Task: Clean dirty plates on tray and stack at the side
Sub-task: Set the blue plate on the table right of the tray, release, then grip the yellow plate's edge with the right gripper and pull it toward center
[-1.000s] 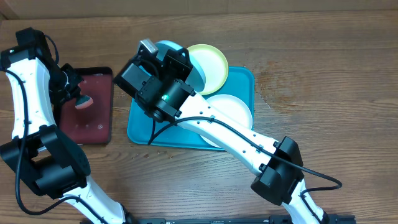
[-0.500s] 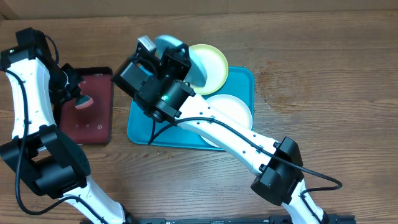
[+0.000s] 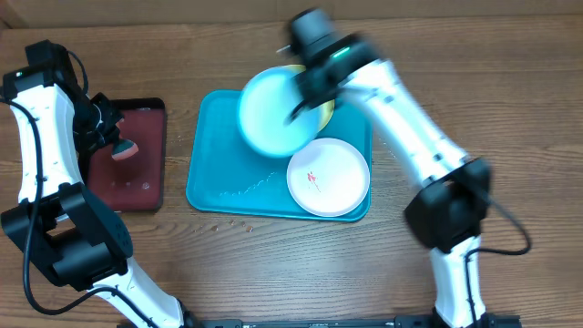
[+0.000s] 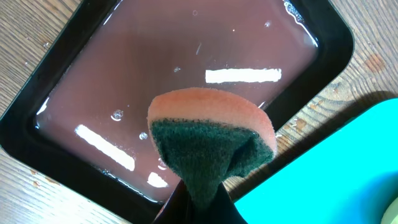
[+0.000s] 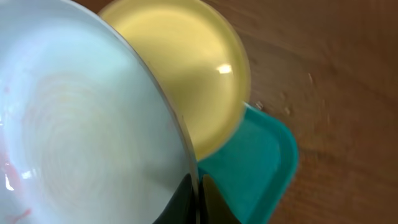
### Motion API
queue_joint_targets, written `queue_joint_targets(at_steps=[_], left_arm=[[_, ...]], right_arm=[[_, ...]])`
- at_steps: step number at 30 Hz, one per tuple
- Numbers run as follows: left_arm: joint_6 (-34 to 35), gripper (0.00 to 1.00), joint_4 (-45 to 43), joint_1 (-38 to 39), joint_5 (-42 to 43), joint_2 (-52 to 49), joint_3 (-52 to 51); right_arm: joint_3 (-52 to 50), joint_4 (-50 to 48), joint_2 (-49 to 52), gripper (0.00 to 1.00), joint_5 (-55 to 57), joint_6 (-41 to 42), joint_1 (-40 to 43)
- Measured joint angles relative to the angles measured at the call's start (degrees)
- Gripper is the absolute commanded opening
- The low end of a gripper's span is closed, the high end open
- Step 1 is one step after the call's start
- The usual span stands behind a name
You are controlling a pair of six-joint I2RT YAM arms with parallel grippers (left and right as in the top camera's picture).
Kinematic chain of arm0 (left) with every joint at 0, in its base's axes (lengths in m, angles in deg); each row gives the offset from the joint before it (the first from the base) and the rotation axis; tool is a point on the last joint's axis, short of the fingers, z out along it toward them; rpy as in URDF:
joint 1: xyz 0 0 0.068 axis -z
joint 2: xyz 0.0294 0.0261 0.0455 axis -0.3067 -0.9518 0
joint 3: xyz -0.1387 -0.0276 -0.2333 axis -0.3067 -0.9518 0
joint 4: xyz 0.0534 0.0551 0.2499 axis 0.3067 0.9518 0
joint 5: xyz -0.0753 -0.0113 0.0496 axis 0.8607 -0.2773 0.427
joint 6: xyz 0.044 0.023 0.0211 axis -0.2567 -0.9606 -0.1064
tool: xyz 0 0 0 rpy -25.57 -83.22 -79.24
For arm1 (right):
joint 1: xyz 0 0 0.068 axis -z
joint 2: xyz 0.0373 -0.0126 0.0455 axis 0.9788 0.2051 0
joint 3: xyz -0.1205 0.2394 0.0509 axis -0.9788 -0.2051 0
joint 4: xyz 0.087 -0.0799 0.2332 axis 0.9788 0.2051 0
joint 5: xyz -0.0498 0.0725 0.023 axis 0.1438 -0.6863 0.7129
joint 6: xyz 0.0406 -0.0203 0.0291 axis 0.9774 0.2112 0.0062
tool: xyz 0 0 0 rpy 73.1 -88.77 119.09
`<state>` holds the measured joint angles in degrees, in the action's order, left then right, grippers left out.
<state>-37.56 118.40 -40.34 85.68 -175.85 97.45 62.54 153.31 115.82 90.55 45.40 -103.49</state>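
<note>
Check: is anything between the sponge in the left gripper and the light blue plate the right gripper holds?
Nothing visible. The sponge hangs over the dark red tray in the left gripper; between it and the light blue plate, gripped at its rim by the right gripper, lie only tabletop and bare turquoise tray.

- No text, label, brand, number or sign is showing readably in any view.
</note>
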Motion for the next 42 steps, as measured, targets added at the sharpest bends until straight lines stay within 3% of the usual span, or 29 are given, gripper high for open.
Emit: queue_joint_targets(at_steps=[4,9,15,25,26,27,28,29,37,42], left_arm=[[0.00,0.04,-0.04,0.00,0.00,0.00,0.00],[0.00,0.04,-0.44,0.68,-0.02,0.00,0.00],[0.00,0.04,-0.44,1.77,0.00,0.00,0.00],[-0.02,0.04,-0.42,1.84,0.00,0.00,0.00],[-0.02,0.04,-0.42,1.84,0.00,0.00,0.00],[-0.02,0.04,-0.42,1.84,0.00,0.00,0.00],[0.00,0.04,-0.44,1.84,0.00,0.00,0.00],[-0.02,0.04,-0.42,1.84,0.00,0.00,0.00],[0.00,0.04,-0.46,1.84,0.00,0.00,0.00],[0.00,0.04,-0.68,1.84,1.33,0.00,0.00]], right_arm=[[-0.02,5.40,0.11,0.04,-10.38,5.22,14.86],[-0.04,11.69,1.09,0.04,-13.90,8.26,27.12],[-3.54,10.67,1.88,0.04,-12.48,9.38,33.70],[-16.94,1.01,2.10,0.04,-7.76,9.70,38.91],[-17.68,0.68,2.14,0.08,-7.61,9.66,39.06],[-18.21,0.35,2.14,0.25,-7.58,9.70,39.12],[-18.47,0.28,2.21,0.49,-7.58,9.90,39.17],[-18.47,0.22,2.25,0.56,-7.58,9.81,39.17],[-15.80,5.53,2.25,0.61,-7.74,9.25,39.17],[-5.73,9.86,2.21,0.61,-13.22,7.23,38.42]])
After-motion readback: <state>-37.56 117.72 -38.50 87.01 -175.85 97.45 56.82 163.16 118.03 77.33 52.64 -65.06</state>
